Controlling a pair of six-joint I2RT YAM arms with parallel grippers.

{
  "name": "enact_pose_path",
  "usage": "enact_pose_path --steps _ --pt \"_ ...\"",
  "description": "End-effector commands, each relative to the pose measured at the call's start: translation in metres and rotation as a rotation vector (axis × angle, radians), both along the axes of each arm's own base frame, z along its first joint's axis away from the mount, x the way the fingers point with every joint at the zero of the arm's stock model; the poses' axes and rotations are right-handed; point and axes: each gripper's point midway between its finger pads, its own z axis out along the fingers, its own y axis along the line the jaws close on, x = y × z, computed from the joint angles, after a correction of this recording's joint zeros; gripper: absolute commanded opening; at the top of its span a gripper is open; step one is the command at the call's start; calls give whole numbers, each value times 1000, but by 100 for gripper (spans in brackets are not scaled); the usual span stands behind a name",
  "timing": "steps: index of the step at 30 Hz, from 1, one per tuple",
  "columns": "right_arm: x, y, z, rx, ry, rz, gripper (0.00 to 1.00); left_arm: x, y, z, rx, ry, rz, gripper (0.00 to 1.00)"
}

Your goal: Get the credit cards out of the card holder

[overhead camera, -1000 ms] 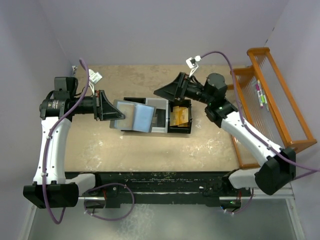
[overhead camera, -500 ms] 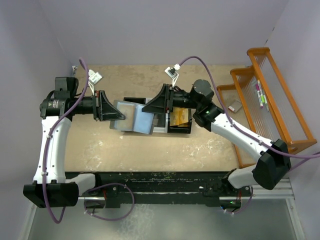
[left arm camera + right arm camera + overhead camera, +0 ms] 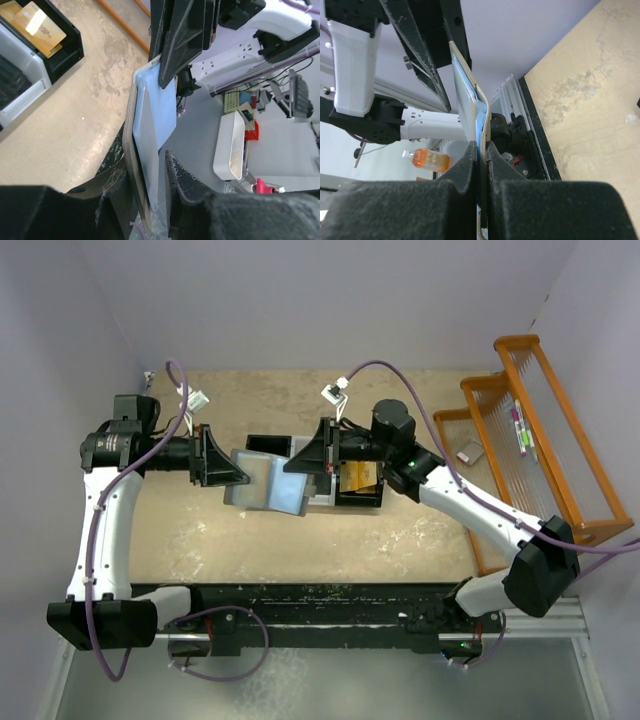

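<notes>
The card holder (image 3: 262, 485), a grey-blue bifold, hangs above the table between both arms. My left gripper (image 3: 235, 475) surrounds its left end. In the left wrist view the card holder (image 3: 155, 115) stands edge-on between the left gripper (image 3: 150, 170) fingers; one finger touches its tan outer face, and a narrow gap shows at the other. My right gripper (image 3: 300, 458) is shut on its right edge. In the right wrist view the right gripper (image 3: 481, 147) pinches the card holder (image 3: 470, 107) by its blue and tan layers. An orange-gold credit card (image 3: 362, 477) lies in the tray.
The black-and-white bin tray (image 3: 345, 503) sits on the table just right of the holder, partly under my right gripper. An orange wire rack (image 3: 540, 440) stands along the right edge, with a small grey object (image 3: 470, 452) beside it.
My right gripper swung left from above the tray to the holder's right edge and shut on it. The left gripper's fingers have eased apart around the holder's left end.
</notes>
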Motion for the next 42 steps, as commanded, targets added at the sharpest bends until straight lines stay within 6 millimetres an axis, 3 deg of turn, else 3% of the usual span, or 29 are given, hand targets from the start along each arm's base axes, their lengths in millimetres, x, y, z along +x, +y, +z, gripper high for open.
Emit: enact_pose_path --steps 1,11,23,32,42 --pt "-2 -4 21 10 -65 -13 0 -6 3 0 67 -113 -25 32" --pt "-1 -11 15 -32 -78 -38 0 -11 3 3 65 -138 -46 27" --pt "-7 -19 28 14 -90 -27 0 -6 4 -2 69 -142 -49 14" --pt "-16 -19 34 67 -98 20 0 -6 0 11 24 -156 -40 3" --pt "-18 -16 46 157 -103 46 0 6 1 10 28 -139 12 10"
